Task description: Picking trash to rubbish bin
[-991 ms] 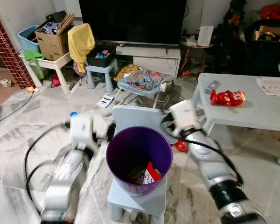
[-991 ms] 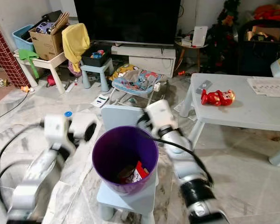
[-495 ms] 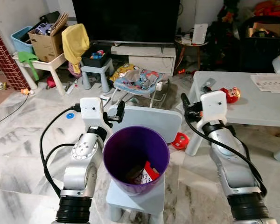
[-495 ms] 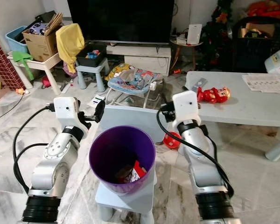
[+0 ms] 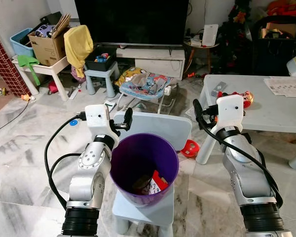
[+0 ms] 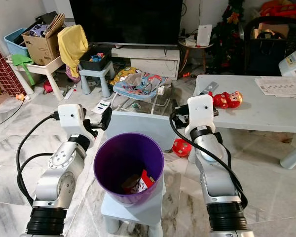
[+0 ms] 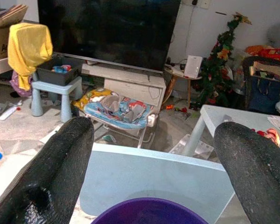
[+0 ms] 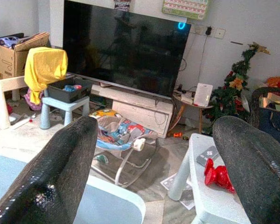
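Between picks, by the look of it: bin (image 5: 144,165) already has trash (image 5: 152,182) at the bottom (red-white wrapper plus something dark), and both pincers carry nothing. Left pincer (image 7: 154,154) spread wide, just over the bin's far rim, w/ the chair back beyond it; right pincer (image 8: 154,154) also spread wide, raised right of the bin and aimed toward the TV (image 8: 123,51) and the bench (image 8: 214,207). Next move, prob.: pick the next bit of litter and turn or walk to it; candidates are the red round item (image 5: 190,147) on the floor just right of the bin, or paper scraps (image 5: 110,106) on the floor beyond the bin to the left. Can't tell which counts as trash. Would call for lowering an arm to floor level, so a bend or crouch likely. Materials: bin purple plastic, smooth, round, tapering down, perched on the seat of a pale blue plastic chair (image 5: 160,129), so could tip if knocked. Floor (image 5: 24,148) glossy marble-look tile, slippery for thin paper. Pincer fingers (image 7: 60,163) black, rough-grained, rounded at the tips. Red toy (image 5: 242,98) on the grey bench right of the bin, hard and shiny, prob. not trash.
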{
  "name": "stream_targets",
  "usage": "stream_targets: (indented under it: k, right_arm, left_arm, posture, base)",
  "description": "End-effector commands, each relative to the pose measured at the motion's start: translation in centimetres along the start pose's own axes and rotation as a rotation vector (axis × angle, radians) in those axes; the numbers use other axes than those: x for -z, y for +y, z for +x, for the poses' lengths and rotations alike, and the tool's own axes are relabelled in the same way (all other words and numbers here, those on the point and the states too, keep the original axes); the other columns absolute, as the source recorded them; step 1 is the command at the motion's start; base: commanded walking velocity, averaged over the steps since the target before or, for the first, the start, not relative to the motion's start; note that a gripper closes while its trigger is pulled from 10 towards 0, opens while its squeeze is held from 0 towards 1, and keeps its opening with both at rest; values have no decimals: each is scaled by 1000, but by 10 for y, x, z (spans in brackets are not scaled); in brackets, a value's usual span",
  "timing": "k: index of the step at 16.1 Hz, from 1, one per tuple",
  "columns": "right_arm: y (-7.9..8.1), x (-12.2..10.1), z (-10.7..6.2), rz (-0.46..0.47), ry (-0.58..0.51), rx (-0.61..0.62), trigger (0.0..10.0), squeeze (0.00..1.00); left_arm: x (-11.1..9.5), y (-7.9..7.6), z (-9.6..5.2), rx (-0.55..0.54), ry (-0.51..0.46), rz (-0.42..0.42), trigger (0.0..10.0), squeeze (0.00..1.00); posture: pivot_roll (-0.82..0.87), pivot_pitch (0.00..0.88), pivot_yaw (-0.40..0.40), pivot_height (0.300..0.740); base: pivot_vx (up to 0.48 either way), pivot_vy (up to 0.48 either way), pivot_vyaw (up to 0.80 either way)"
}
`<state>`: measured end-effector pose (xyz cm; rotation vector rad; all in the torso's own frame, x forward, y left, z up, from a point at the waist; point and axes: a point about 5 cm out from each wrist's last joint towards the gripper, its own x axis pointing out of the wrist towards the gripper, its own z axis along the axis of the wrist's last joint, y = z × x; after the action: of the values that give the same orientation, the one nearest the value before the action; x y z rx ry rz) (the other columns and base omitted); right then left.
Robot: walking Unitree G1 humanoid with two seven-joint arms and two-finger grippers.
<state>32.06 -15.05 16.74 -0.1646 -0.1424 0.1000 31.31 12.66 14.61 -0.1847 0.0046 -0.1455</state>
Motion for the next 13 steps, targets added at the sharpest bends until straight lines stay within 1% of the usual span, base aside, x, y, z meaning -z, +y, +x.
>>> stream_targets:
  k: [1, 4, 6, 10, 11, 13]
  right_arm:
    - [1, -5, 1, 14, -8, 1, 10000, 173]
    - [0, -3, 0, 17, 1, 5, 10000, 102]
    - [0, -3, -1, 17, 5, 7, 10000, 90]
    - [0, -2, 0, 19, 10, 5, 10000, 71]
    - [1, -1, 0, 19, 11, 3, 10000, 47]
    - [1, -1, 0, 20, 12, 2, 10000, 35]
  left_arm:
    - [-1, -2, 1, 14, 3, 1, 10000, 0]
    - [0, -4, 1, 22, 8, -1, 10000, 0]
    - [0, -4, 1, 24, 8, 4, 10000, 0]
    - [1, -5, 1, 29, 9, -30, 10000, 0]
    - [2, -5, 1, 31, 21, -37, 10000, 0]
    - [2, -6, 2, 36, 23, -40, 10000, 0]
  posture:
    - [-78, 0, 15, 740]
    - [-80, 0, 16, 740]
    - [-80, 0, 17, 740]
    - [-80, 0, 15, 740]
    - [-81, 0, 14, 740]
    - [-81, 0, 14, 740]
  base:
    - [0, 0, 0]
    - [0, 0, 0]
    - [0, 0, 0]
    - [0, 0, 0]
    - [0, 319, 0]
    - [0, 399, 0]
